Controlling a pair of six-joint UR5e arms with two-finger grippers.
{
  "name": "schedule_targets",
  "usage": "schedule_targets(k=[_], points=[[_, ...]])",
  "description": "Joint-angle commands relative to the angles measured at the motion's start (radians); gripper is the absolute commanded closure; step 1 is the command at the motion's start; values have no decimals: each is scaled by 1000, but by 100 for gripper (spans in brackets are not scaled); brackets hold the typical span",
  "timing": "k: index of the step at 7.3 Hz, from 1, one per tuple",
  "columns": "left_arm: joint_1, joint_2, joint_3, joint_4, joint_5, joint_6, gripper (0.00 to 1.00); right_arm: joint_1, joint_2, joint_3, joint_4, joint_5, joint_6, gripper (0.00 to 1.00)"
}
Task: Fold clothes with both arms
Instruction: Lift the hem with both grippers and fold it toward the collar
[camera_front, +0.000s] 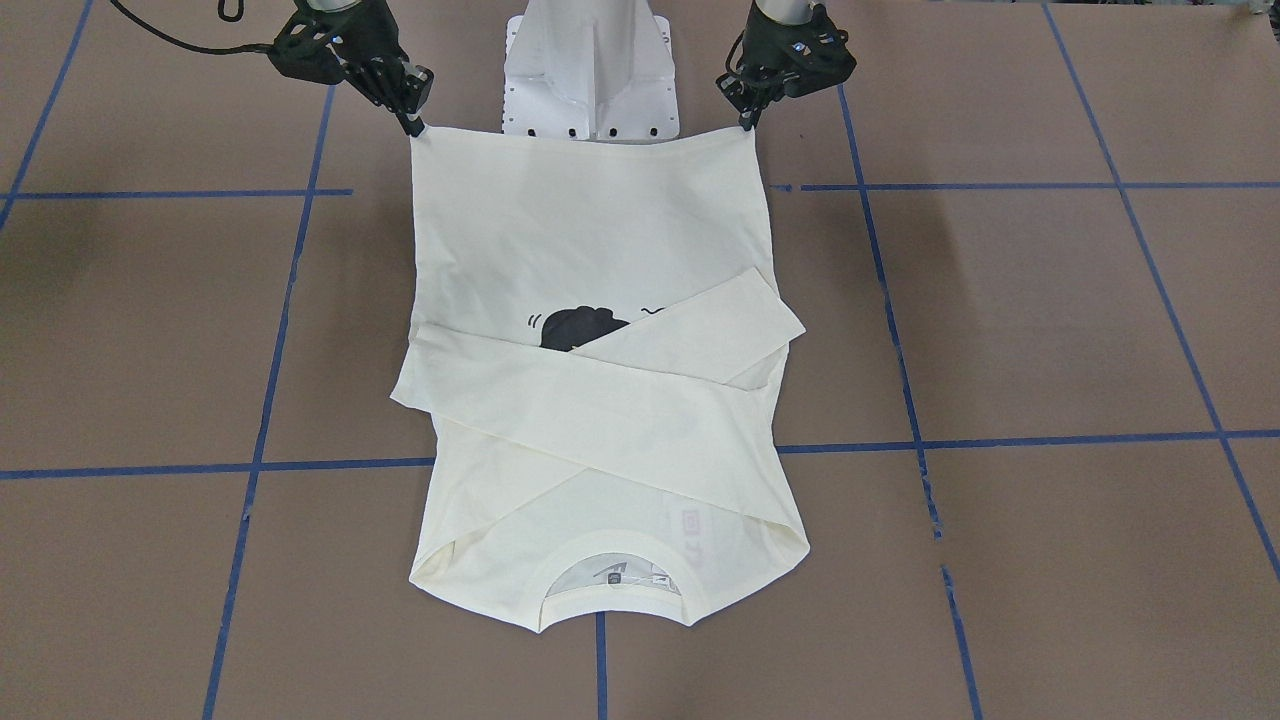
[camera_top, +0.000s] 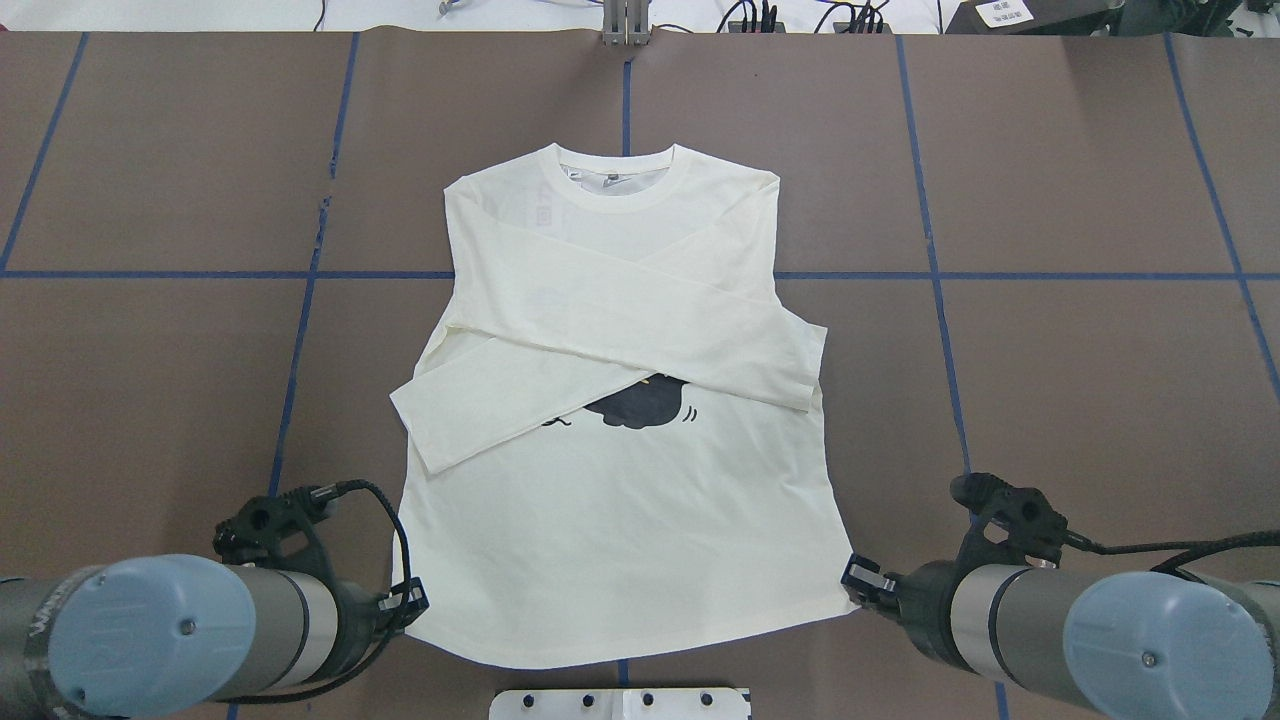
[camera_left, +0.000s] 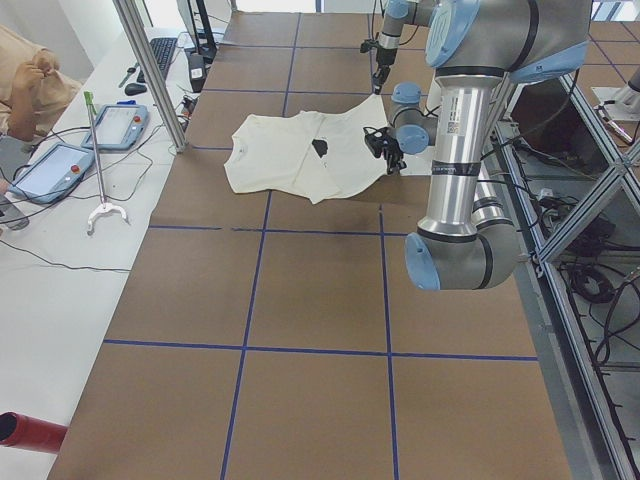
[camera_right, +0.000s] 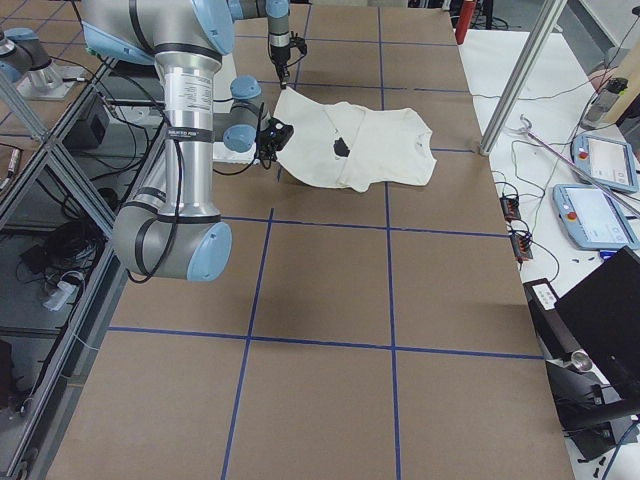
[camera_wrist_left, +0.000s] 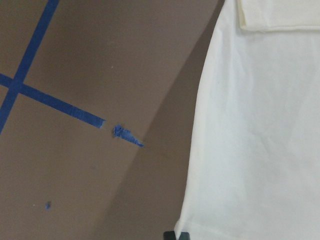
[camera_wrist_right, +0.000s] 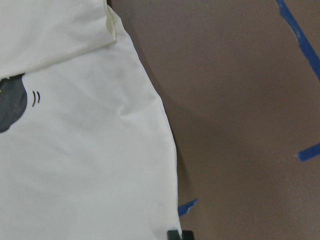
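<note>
No readable text

The neck label (camera_top: 610, 178) inside the collar (camera_top: 620, 201) of the shirt (camera_top: 620, 520) is too small to read. The faint marks showing through the cloth just beside the collar are illegible.

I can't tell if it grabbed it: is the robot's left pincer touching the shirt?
Touching. In the front-facing view the left pincer is closed right on the hem corner of the shirt, with no gap between them.
</note>
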Motion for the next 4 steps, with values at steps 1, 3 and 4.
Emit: schedule_targets(k=[1,3,4], points=[[-211,-118,40,12,-12,157,100,153,91,-43,-3,18,-119,100],[-354,-194,228,0,-65,332,100,390,281,-271,-2,144,-281,100],[-409,-226,300,-28,-67,371,100,517,379,-403,-3,276,-371,100]])
